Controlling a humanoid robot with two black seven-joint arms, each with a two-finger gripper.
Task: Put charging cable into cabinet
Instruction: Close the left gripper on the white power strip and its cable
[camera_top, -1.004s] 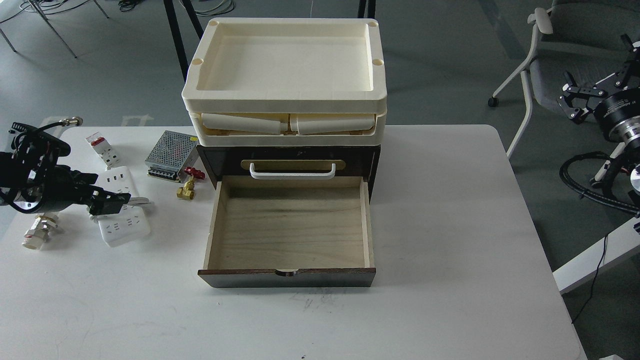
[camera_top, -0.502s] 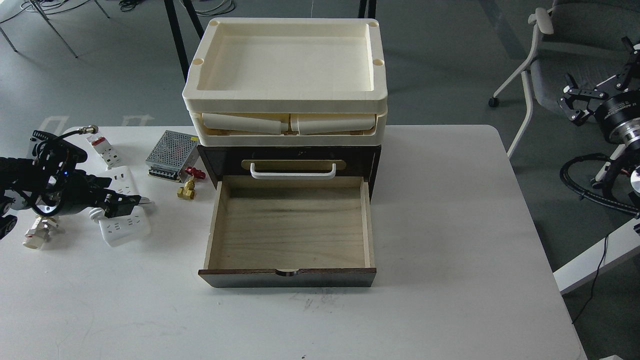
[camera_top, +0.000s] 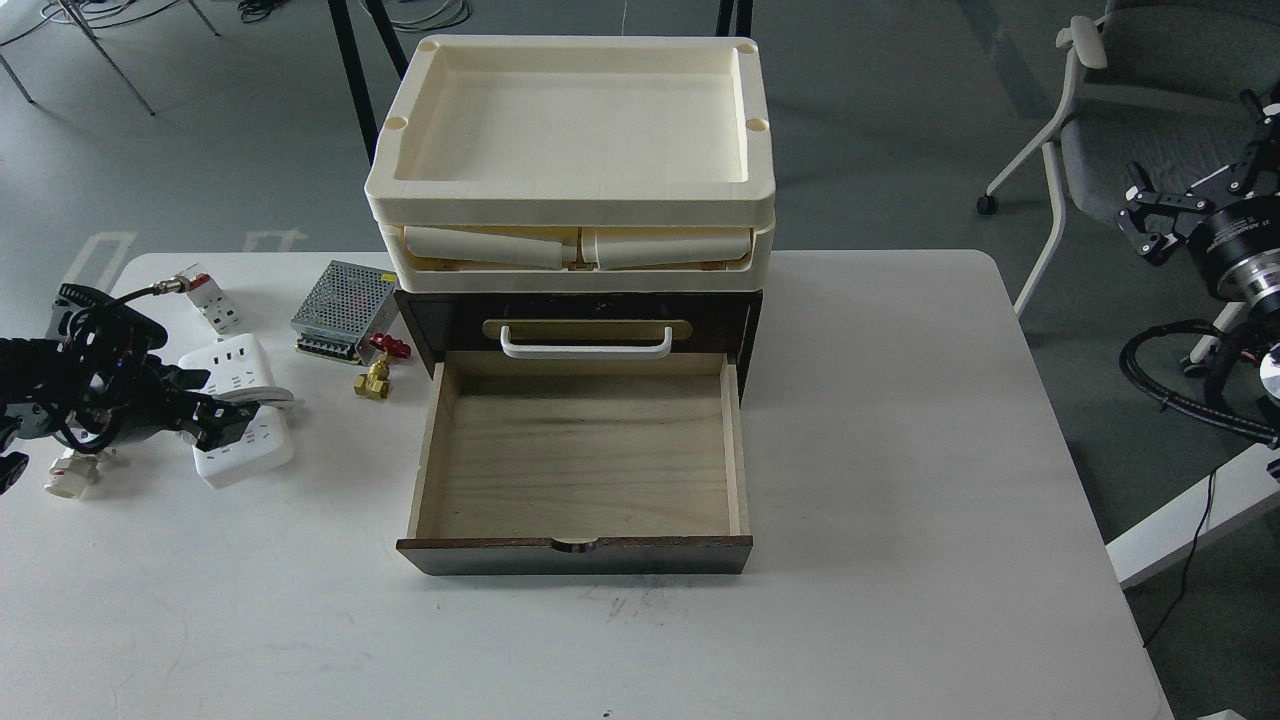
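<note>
**Left end effector at the charging cable, drawer open**

I see the charging cable (camera_top: 237, 410), a glossy white rectangular strip with its cord wound round the middle, lying near the left edge of the smooth white surface (camera_top: 900, 480); my left end effector (camera_top: 222, 420) sits over its middle, touching it, though I cannot tell whether the dark fingers are clenched; the cabinet (camera_top: 580, 320), dark brown and boxy, shows its pale wood drawer (camera_top: 580, 460) pulled out; my right end effector (camera_top: 1150, 205) hangs released beyond the right edge.
</note>
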